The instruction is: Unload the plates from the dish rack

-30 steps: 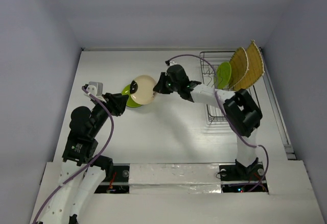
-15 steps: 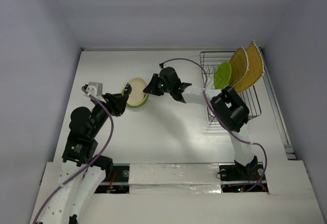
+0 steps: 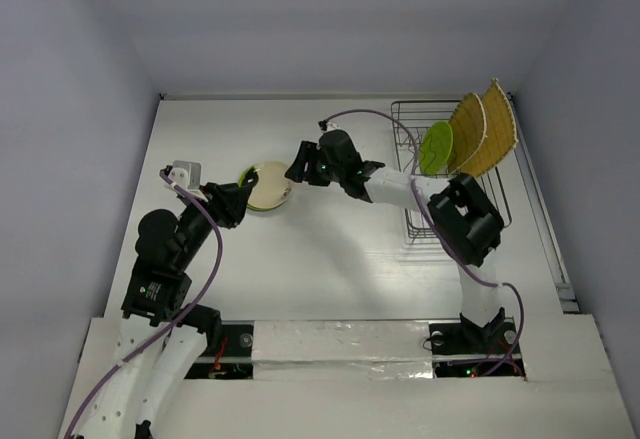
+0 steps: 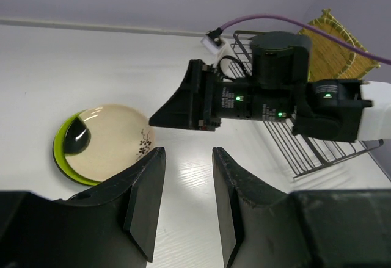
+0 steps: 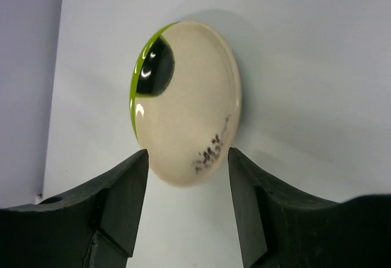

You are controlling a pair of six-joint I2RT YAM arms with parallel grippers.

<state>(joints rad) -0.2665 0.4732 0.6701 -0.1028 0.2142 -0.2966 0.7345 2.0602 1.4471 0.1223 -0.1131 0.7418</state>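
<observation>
A cream plate (image 3: pixel 270 183) lies flat on a lime green plate (image 3: pixel 249 176) at the table's left middle. My right gripper (image 3: pixel 296 167) is open just right of this stack; in the right wrist view the cream plate (image 5: pixel 190 97) has its near edge between the spread fingers with gaps on both sides. My left gripper (image 3: pixel 236 205) hovers open and empty at the stack's near left, the cream plate (image 4: pixel 113 141) just beyond its left finger. The dish rack (image 3: pixel 418 221) at the right holds a lime green plate (image 3: pixel 436 147) and two woven straw-yellow plates (image 3: pixel 482 131), all upright.
White walls enclose the table on the left, back and right. A purple cable (image 3: pixel 365 115) arcs from my right wrist over the rack's left side. My right forearm (image 3: pixel 400 185) stretches across the table between rack and stack.
My right gripper has lowered the cream plate from tilted in the air onto the green plate and opened, letting it go. The left arm has stayed still.
</observation>
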